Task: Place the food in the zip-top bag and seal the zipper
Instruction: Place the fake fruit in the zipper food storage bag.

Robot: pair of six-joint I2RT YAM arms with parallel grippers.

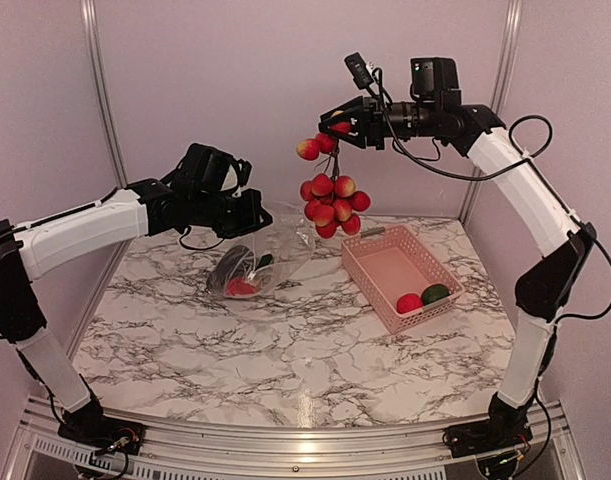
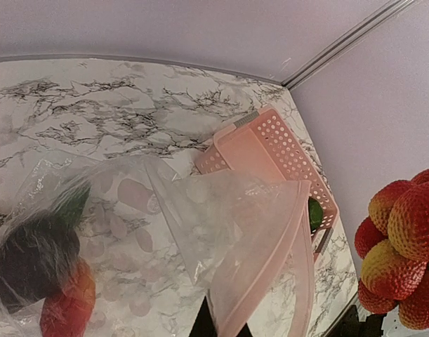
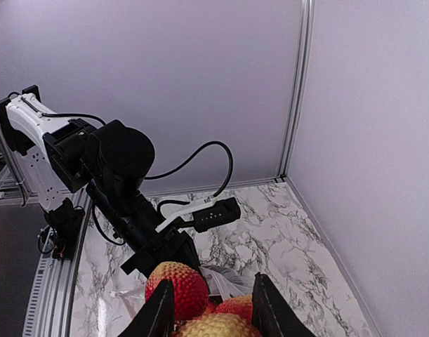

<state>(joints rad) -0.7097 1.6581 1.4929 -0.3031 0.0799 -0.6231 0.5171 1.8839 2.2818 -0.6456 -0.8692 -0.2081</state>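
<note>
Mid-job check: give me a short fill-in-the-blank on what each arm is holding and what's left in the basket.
1. The left gripper holds up the mouth of the zip-top bag, which has a red piece and a dark ____ inside.
2. The right gripper holds the cluster of red-yellow fruits hanging in the ____, outside the bag.
3. The pink basket holds ____ things: a red item and a green item.

Missing words: eggplant; air; two.
</note>
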